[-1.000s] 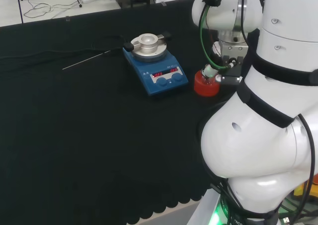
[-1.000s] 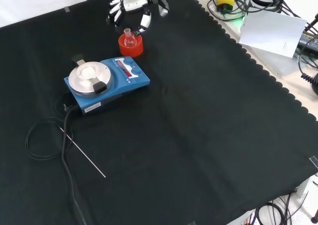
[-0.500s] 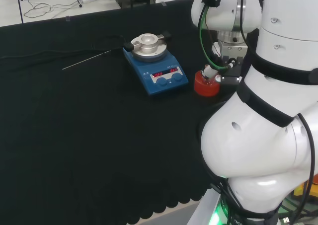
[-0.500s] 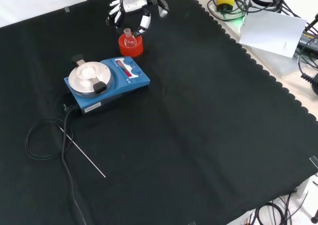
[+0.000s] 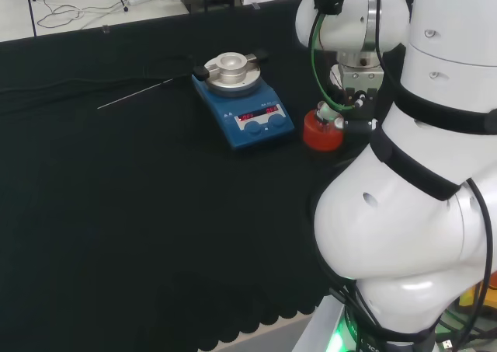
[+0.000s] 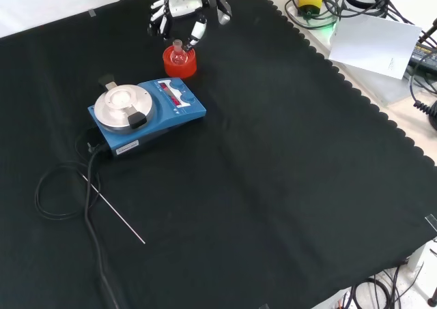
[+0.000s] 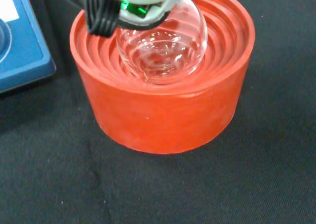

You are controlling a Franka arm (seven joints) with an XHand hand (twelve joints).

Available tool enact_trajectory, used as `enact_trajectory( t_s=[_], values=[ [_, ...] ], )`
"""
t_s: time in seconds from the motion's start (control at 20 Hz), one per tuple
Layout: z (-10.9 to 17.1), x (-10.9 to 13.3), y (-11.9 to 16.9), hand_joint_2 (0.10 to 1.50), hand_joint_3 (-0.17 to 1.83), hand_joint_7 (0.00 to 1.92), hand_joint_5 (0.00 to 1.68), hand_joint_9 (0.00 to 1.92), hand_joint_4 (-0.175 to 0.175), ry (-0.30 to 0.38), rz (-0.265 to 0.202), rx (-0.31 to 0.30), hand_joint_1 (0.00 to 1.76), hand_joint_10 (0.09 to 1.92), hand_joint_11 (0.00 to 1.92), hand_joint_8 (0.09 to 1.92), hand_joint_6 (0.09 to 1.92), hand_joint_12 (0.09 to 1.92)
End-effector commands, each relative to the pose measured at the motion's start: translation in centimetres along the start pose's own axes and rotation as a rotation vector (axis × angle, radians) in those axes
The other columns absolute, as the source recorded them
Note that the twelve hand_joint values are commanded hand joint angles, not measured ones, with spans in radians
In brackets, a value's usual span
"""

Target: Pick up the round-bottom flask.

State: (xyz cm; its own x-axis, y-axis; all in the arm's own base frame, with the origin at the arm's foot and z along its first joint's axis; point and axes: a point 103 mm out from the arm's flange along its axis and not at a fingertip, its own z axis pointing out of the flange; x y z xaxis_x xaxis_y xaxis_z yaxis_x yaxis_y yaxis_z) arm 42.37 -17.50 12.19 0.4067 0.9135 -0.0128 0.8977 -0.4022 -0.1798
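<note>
Round-bottom flask [image 7: 163, 46] sat in the red ribbed stand [image 7: 163, 110], clear glass bulb nested in the stand's concentric grooves, neck pointing up. In the front view the flask [image 6: 179, 52] and stand [image 6: 179, 63] stood on the black-cloth worktop [image 6: 273, 186] near its far edge, at about 1 o'clock from the blue hotplate stirrer [image 6: 147, 114] and just beside that unit's corner without visibly touching it. In the head view the stand [image 5: 321, 131] lay at 3 o'clock from the stirrer [image 5: 243, 102].

The hand [image 6: 184, 9] was over the flask at roughly 12 o'clock from it in the front view. Its fingers [image 6: 158, 24] hung down, closed round the flask neck, so the hand was holding the flask. In the head view the hand [image 5: 351, 95] was partly screened by the arm's white links; a green cable ran down beside it towards the flask neck [image 5: 326, 115].

The stirrer carried a round silver top plate [image 6: 123, 104]. A black power cable [image 6: 65, 186] looped across the cloth at 7 o'clock from the stirrer in the front view, and a thin metal rod [image 6: 116, 213] lay flat across the cloth beside that loop, well apart from the flask.
</note>
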Motion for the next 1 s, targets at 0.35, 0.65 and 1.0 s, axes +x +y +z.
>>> enact_trajectory(
  t_s=[0.35, 0.65, 1.0],
  values=[
    [-3.4, 0.2, -0.8, 0.7, 0.67, 0.35, 1.16, 0.6, 0.003, 0.046, 0.016, -0.031, 1.14, 0.63, 0.17, 0.7, 0.87, 1.39],
    [-6.6, 1.2, -1.6, 0.68, 0.7, 0.34, 1.17, 0.59, -0.023, 0.055, 0.015, -0.028, 1.15, 0.63, 0.15, 0.7, 0.86, 1.4],
    [-9.3, 2.8, -1.9, 0.68, 0.71, 0.32, 1.18, 0.59, -0.029, 0.061, 0.008, -0.03, 1.15, 0.63, 0.14, 0.7, 0.86, 1.4]
  ],
)
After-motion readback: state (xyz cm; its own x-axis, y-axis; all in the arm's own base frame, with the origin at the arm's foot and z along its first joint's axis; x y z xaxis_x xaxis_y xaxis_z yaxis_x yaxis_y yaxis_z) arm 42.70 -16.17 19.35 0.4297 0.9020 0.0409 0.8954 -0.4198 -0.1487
